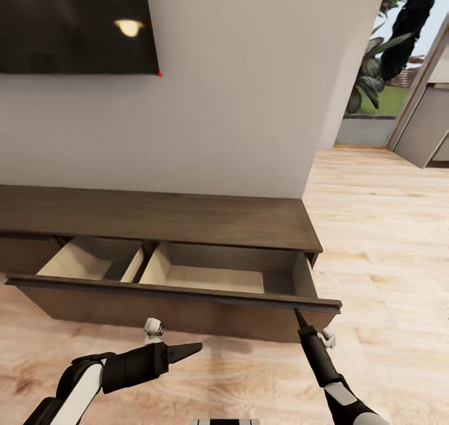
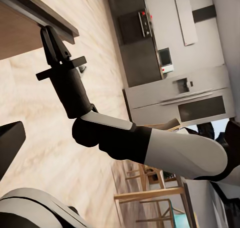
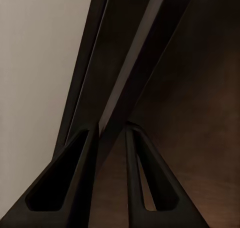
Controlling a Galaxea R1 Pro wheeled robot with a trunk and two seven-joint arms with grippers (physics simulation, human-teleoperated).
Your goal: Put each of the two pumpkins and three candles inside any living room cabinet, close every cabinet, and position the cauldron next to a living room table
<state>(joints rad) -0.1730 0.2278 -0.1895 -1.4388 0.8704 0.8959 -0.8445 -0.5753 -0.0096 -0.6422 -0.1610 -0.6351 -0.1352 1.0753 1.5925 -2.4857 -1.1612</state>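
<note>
**A:** So, where are you standing with this? Start with the big things.

**B:** You face a pale wall (image 1: 237, 101) with a dark screen (image 1: 75, 23) hung on it. Below runs the cabinet (image 1: 162, 216), long and low, and its wide drawer (image 1: 181, 288) is pulled out over the wooden floor (image 1: 386, 238). You can see a divider and pale beige compartments inside, with nothing in them.

**A:** And your arms?

**B:** Your right gripper (image 1: 297, 316) is up at the drawer's front edge, near its right end. In the right wrist view its fingers (image 3: 75, 188) sit close together astride that dark edge; I judge them pinched on it, though contact itself is hard to confirm. Your left gripper (image 1: 190, 349) hangs low in front of the drawer, well apart from it, with its jaws wide open, holding nothing.

**A:** How will the drawer handle?

**B:** Likely as a stiff, rigid panel on slides, fairly heavy for its width. It has no handle, so the top lip is your hold. Gripped this far off centre, it may rack; push or pull straight along the slide.
</note>
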